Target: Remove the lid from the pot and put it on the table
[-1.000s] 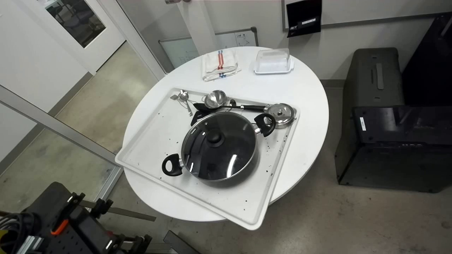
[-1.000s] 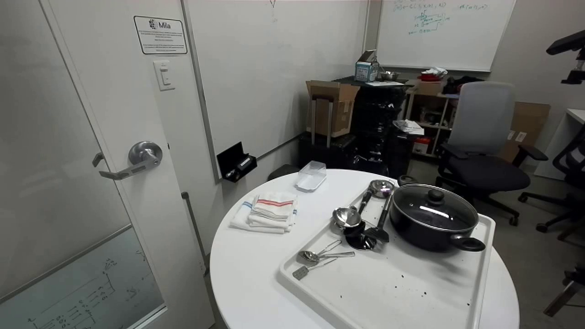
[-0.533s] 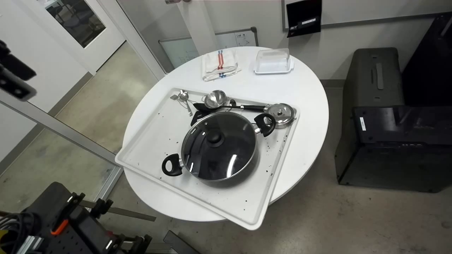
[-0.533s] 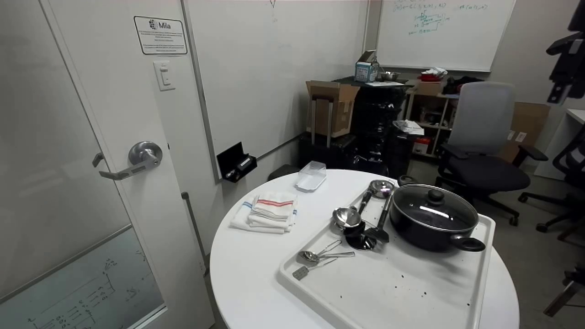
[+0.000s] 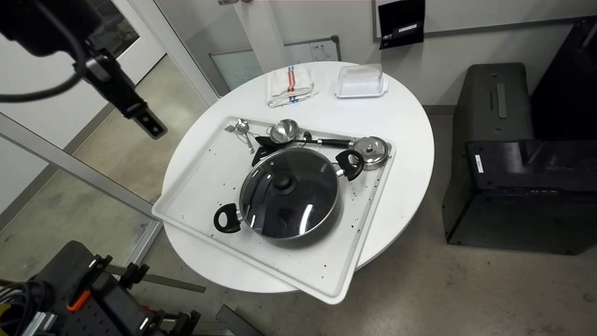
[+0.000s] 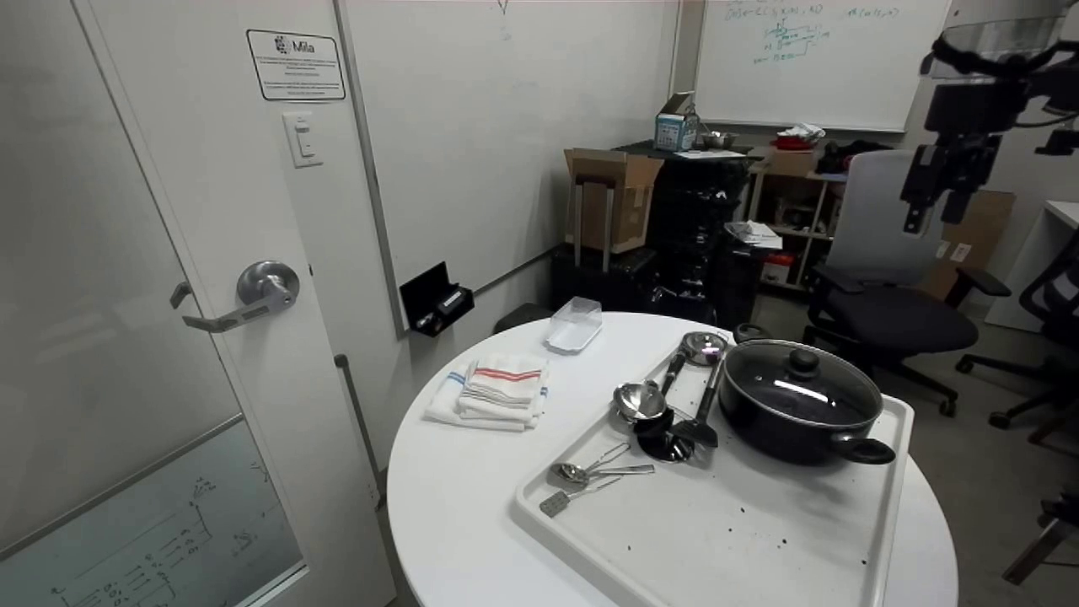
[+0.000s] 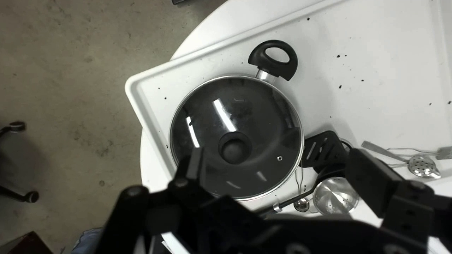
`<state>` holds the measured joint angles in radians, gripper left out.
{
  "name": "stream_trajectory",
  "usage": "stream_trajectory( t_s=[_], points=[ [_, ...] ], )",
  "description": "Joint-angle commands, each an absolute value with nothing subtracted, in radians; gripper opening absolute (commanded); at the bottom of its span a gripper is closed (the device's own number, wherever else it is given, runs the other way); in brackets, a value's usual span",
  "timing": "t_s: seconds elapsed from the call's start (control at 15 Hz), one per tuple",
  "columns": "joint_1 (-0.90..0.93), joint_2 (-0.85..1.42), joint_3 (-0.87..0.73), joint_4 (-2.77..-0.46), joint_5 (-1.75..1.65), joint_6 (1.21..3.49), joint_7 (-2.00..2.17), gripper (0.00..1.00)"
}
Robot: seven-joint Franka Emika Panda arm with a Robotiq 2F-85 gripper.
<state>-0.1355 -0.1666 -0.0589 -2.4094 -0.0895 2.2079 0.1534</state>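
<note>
The lid, clear glass with a dark knob, lies on the black pot. It shows in an exterior view and the wrist view. The pot rests on a white tray on the round white table. My gripper is in the air, well above and apart from the lid. In the wrist view my gripper is open with wide-apart fingers; the knob appears between them, nearer the left finger. Nothing is held.
A strainer, a slotted spatula and a small lidded metal pot lie beside the pot. Small spoons lie on the tray. Folded towels and a clear-covered dish stand at the table's edge.
My arm has come into both exterior views from the side, moving in toward the table. The lid, pot, tray and utensils have not moved.
</note>
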Motion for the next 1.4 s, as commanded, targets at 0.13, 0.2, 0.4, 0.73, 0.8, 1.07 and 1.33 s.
stream_trajectory(
  t_s=[0.13, 0.2, 0.4, 0.73, 0.8, 1.07, 1.33],
  points=[
    [-0.134, 0.077, -0.101, -2.257, -0.081, 2.269, 0.092, 1.00],
    [-0.134, 0.108, -0.104, -2.238, -0.082, 2.280, 0.091, 1.00],
    [-0.134, 0.206, -0.112, -2.183, -0.074, 2.307, 0.081, 1.00],
    [-0.132, 0.364, -0.115, -2.094, -0.077, 2.334, 0.086, 1.00],
    [-0.132, 0.398, -0.114, -2.074, -0.077, 2.341, 0.083, 1.00],
    [-0.134, 0.507, -0.110, -2.001, -0.074, 2.358, 0.073, 1.00],
    [-0.136, 0.592, -0.105, -1.927, -0.069, 2.355, 0.059, 1.00]
  ],
)
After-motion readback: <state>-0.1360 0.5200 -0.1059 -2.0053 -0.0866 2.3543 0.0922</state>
